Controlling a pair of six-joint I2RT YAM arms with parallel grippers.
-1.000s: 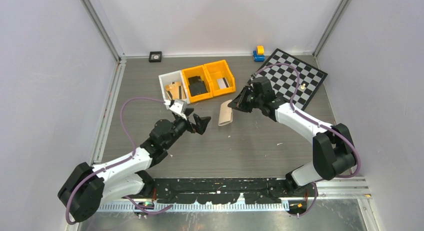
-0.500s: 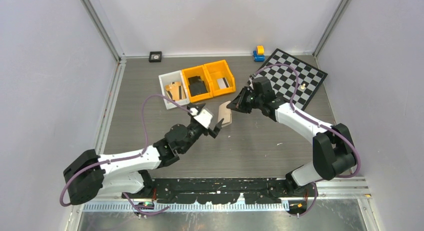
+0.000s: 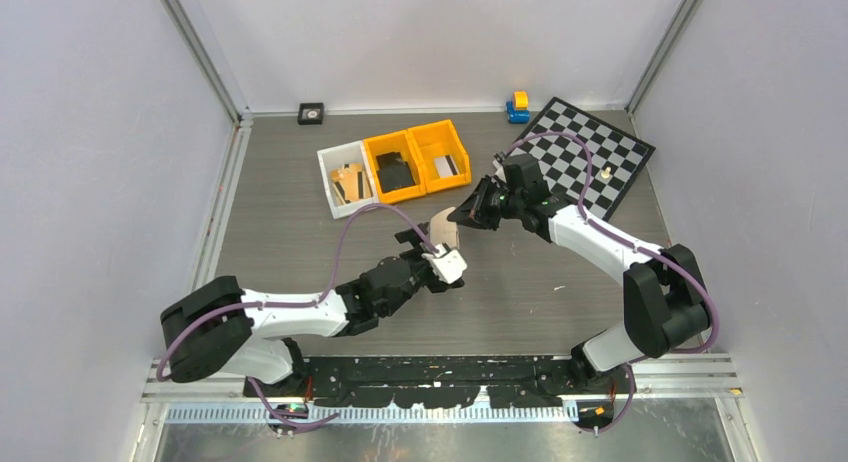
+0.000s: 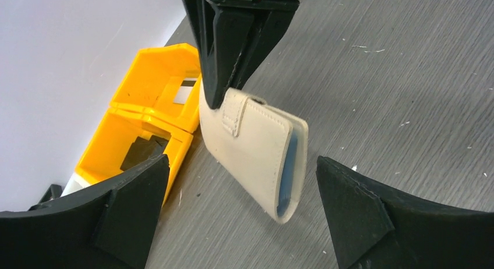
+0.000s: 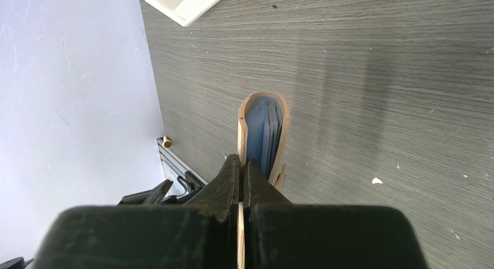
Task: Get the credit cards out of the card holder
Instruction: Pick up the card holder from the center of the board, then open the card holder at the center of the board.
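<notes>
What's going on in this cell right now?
The right gripper is shut on the flap edge of the beige card holder, holding it up at a tilt. The left gripper is wide open, fingers either side of the holder, not touching. Inside it, bluish layers show; no card sticks out.

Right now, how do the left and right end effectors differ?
The left end effector stands wide open; the right end effector is shut. The right one pinches an edge of the card holder and holds it tilted; the left one holds nothing, and the card holder sits just ahead of it, untouched. Shared: both are black, two-fingered, and pointed at the same card holder.
</notes>
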